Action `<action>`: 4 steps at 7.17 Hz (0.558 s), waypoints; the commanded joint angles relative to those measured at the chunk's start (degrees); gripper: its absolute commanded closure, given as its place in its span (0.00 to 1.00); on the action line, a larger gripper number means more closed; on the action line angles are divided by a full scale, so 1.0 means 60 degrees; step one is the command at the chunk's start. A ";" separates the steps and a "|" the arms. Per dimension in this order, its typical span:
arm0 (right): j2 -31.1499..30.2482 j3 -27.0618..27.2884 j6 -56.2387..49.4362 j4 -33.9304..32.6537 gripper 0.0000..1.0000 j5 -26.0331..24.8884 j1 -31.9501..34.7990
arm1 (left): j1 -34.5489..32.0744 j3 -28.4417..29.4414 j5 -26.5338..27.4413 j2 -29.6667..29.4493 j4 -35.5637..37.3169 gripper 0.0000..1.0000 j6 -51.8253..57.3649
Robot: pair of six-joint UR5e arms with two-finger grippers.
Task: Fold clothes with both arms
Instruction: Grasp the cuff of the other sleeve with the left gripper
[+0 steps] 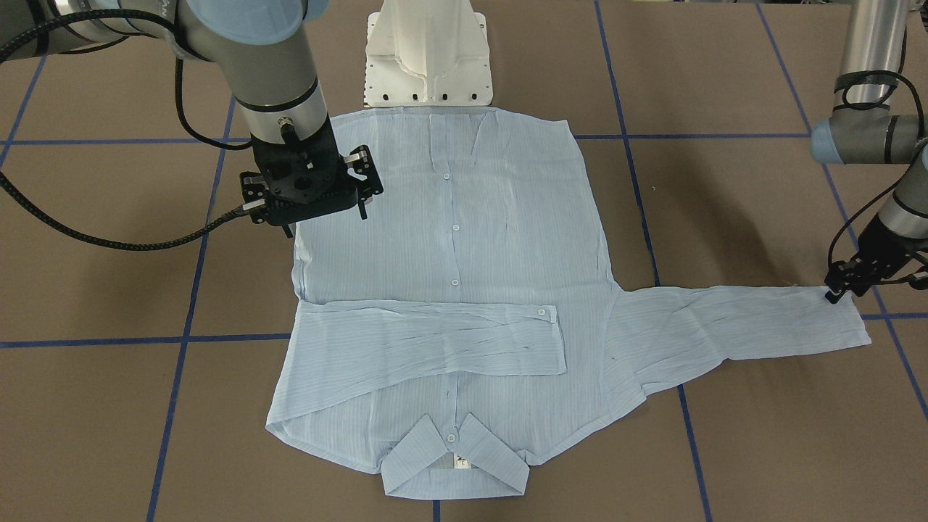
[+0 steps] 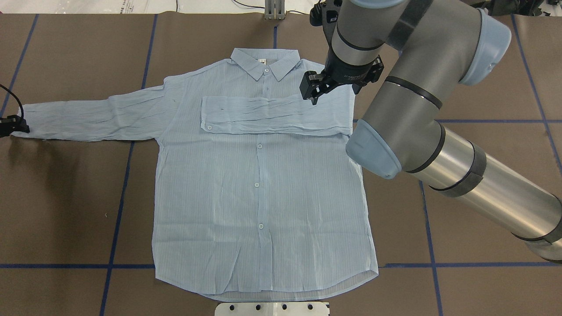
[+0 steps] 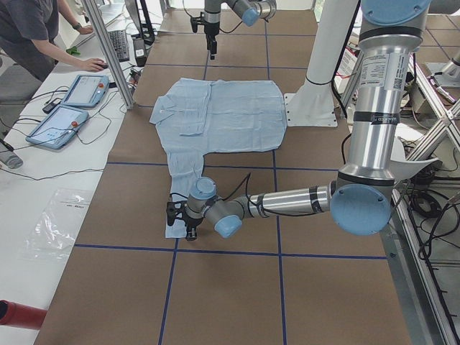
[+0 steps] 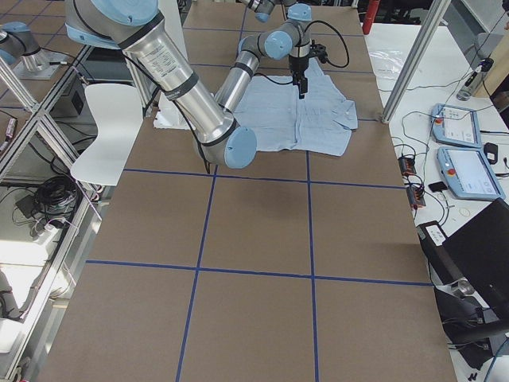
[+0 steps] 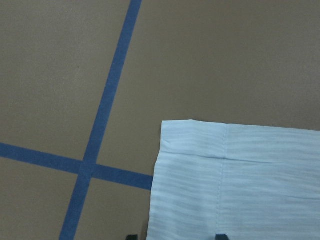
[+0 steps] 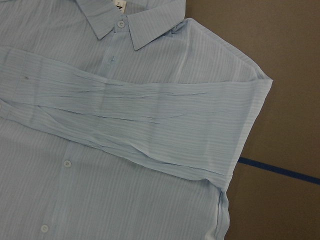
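You had the pale-blue striped shirt (image 2: 259, 175) lying flat, buttoned and front up in the middle of the table (image 2: 461, 285). Its collar (image 2: 265, 63) pointed away from the robot and its hem lay just beside the white base (image 1: 428, 54). One sleeve (image 2: 272, 116) was folded across the chest. The other sleeve (image 2: 96, 118) stretched straight out to the robot's left. The left gripper (image 1: 841, 291) sat at the cuff (image 5: 200, 145), jaws apart astride its corner. The right gripper (image 1: 325, 220) hung spread wide over the shirt's right edge. You had bare table on both sides.
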 commanded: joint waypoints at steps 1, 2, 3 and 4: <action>-0.0010 0.0019 0.0002 -0.0004 0.00 0.0000 0.0000 | 0.0000 0.0021 0.0000 0.0027 0.0000 0.41 0.0002; -0.0024 0.0063 0.0002 0.0010 0.00 -0.0014 0.0000 | -0.0014 0.0006 0.0000 0.0027 0.0000 0.41 0.0002; -0.0039 0.0063 0.0002 -0.0004 0.00 -0.0015 0.0000 | -0.0015 -0.0008 0.0000 0.0042 0.0000 0.42 0.0002; -0.0039 0.0063 0.0002 0.0010 0.00 -0.0015 0.0000 | -0.0015 -0.0023 0.0014 0.0042 0.0000 0.55 -0.0027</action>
